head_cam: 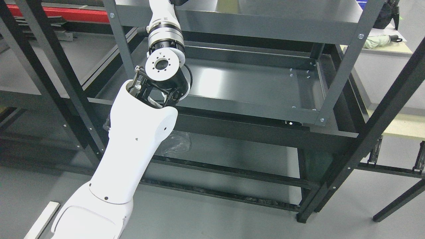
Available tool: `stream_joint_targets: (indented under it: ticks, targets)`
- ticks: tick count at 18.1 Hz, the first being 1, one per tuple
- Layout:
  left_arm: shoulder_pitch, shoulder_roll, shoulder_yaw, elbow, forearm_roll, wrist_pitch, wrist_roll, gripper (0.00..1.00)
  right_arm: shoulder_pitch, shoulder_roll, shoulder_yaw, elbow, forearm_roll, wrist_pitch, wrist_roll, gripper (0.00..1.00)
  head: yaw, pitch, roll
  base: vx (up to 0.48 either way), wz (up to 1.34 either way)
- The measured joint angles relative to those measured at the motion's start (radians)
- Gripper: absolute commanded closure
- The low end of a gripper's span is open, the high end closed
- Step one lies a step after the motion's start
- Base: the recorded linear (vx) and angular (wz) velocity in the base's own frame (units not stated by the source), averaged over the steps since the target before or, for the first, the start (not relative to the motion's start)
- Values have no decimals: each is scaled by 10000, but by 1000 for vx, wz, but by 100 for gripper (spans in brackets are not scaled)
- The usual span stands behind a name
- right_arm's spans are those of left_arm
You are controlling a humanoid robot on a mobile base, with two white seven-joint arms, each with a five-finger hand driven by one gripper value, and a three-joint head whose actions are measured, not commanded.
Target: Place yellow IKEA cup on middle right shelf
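From the head camera I see my left arm [132, 146] entering at the lower left, rising past a white upper segment to the elbow joint [164, 71], then bending upward so that the forearm [164, 23] runs out through the top edge of the picture. The hand on that arm lies beyond the top edge, so I cannot tell whether its fingers are released, clenched or grasping anything. My right arm does not show. The yellow cup does not show in this view; I cannot report its location. Directly ahead stands a dark grey metal shelf rack [345, 69] with angled uprights. Its middle shelf [252, 83] is a shallow tray with a raised rim, lit by a pale reflection on its surface. The top shelf [265, 20] crosses the upper part of the picture, and the forearm passes in front of its near edge. On the bottom shelf [232, 156], just right of the arm, lies a crumpled piece of clear plastic [179, 142]. At the far right, on a pale table [398, 49], rests a folded light green umbrella [378, 41].
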Motion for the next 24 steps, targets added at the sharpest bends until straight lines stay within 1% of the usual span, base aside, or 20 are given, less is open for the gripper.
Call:
stream_joint_targets:
  ticks: [5, 10, 13, 16, 18, 20, 21, 22, 24]
  targets:
    - [881, 0, -571, -899, -68, 33, -995, 1, 0, 0, 0, 0, 0, 0, 0, 1, 0, 0, 0, 0, 109]
    - [1953, 0, -1429, -1673, -181, -191, -1217, 1, 1, 0, 0, 0, 0, -1, 0, 1, 0, 0, 0, 14, 32]
    - [2729, 0, -2018, -2031, -508, -394, -1392, 1, 0, 0, 0, 0, 0, -3, 0, 1, 0, 0, 0, 25, 101]
    - [3873, 0, -2392, -2269, -889, -646, -1909, 1, 7, 0, 0, 0, 0, -7, 0, 1, 0, 0, 0, -3, 96]
    - [4659, 0, -2389, -2349, -1105, -835, -2592, 1, 4, 0, 0, 0, 0, -7, 0, 1, 0, 0, 0, 6, 115]
    - [5322, 0, -2108, -2336, -1242, -883, -3803, 1, 2, 0, 0, 0, 0, -7, 0, 1, 0, 0, 0, 43, 207]
    - [5708, 0, -1741, -2284, -1315, -911, -4668, 1, 4, 0, 0, 0, 0, -7, 0, 1, 0, 0, 0, 73, 322]
    - [5960, 0, -1395, -2233, -1374, -926, -5230, 1, 4, 0, 0, 0, 0, -7, 0, 1, 0, 0, 0, 73, 322]
    - [6416, 0, -645, -2143, -1561, -936, -5797, 1, 1, 0, 0, 0, 0, -7, 0, 1, 0, 0, 0, 104, 386]
